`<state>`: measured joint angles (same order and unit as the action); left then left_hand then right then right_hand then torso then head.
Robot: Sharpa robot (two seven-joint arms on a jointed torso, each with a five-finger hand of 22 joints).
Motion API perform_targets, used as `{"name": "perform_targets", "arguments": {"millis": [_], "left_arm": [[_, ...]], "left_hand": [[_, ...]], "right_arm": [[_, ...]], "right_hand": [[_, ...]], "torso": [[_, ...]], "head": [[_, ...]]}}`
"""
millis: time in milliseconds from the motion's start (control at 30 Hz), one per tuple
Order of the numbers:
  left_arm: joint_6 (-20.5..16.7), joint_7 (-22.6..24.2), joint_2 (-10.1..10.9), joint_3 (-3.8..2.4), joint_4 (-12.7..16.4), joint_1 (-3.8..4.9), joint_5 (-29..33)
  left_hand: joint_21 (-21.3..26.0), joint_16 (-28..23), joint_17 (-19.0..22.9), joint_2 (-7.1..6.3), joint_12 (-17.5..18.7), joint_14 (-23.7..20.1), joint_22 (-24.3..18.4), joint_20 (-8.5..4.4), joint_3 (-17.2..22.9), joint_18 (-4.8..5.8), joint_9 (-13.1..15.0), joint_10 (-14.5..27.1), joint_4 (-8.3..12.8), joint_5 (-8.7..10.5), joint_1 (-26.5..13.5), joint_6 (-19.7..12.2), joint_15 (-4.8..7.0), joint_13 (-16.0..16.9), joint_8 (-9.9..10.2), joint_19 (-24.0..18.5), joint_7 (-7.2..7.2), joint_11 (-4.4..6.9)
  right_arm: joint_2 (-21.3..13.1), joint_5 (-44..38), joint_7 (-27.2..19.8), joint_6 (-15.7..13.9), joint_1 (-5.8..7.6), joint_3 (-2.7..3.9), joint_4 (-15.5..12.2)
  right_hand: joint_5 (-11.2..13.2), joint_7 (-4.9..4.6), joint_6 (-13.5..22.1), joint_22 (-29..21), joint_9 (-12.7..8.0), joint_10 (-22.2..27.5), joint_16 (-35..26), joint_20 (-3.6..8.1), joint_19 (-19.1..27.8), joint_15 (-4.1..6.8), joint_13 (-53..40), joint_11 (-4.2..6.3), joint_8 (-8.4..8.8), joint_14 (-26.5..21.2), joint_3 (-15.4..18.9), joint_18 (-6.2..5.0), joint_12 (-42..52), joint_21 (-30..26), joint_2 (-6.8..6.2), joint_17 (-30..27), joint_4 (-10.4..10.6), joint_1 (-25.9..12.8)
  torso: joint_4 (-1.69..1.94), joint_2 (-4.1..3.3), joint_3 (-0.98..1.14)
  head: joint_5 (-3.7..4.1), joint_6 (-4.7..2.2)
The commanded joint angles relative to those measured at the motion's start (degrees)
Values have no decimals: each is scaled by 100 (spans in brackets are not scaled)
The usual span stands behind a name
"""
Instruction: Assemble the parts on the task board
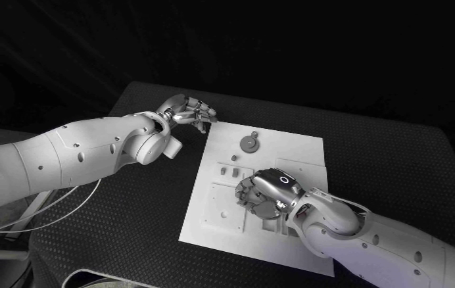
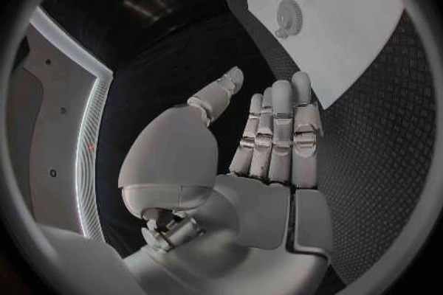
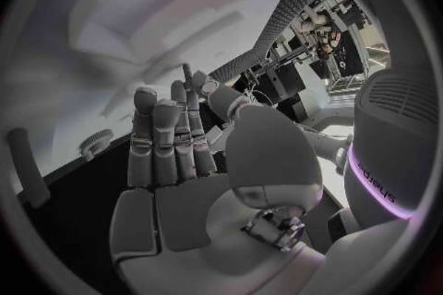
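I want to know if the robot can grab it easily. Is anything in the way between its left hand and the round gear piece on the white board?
Nothing visible blocks it. The left hand is off the far left corner of the task board, fingers empty. Only bare board lies between it and the gear.

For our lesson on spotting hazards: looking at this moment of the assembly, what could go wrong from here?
1. The right hand hovers low over the task board, hiding the parts beneath from the head view; it might knock one askew.
2. The left hand hangs open beside the board's far corner, holding nothing, so the board could slide if pushed.
3. The round gear sits near that corner; a careless reach may bump it.
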<state>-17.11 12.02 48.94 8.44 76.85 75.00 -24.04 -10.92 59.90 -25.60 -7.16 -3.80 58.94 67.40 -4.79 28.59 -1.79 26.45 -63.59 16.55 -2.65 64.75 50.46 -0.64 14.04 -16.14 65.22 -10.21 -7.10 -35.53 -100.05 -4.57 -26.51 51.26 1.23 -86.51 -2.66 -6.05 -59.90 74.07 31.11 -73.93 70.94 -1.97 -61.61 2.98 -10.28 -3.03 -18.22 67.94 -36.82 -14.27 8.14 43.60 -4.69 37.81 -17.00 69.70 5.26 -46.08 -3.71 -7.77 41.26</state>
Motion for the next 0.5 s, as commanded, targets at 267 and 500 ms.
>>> {"name": "perform_targets", "arguments": {"millis": [267,500], "left_arm": [[73,43,0,-5,28,8,34],[75,42,6,-5,36,10,34]], "left_hand": [[27,-21,-7,31,-18,38,-6,-4,-42,-206,-9,45,-5,-25,-19,-26,-19,-10,-15,41,-2,-13],[29,-22,-8,32,-18,38,-7,-3,-43,-206,-9,46,-5,-25,-17,-26,-20,-12,-16,42,-1,-13]], "right_arm": [[26,-101,55,91,-5,-3,33],[58,-131,70,97,-6,-15,66]], "right_hand": [[-14,-16,3,10,7,-43,10,40,-19,29,-11,-9,-26,-6,5,-73,8,2,18,11,18,22],[-14,-16,3,11,8,-44,10,39,-19,29,-11,-9,-25,-7,6,-73,5,2,19,12,18,22]], "torso": [[1,1,-3],[0,-1,-1]], "head": [[-3,-4],[-10,1]]}}
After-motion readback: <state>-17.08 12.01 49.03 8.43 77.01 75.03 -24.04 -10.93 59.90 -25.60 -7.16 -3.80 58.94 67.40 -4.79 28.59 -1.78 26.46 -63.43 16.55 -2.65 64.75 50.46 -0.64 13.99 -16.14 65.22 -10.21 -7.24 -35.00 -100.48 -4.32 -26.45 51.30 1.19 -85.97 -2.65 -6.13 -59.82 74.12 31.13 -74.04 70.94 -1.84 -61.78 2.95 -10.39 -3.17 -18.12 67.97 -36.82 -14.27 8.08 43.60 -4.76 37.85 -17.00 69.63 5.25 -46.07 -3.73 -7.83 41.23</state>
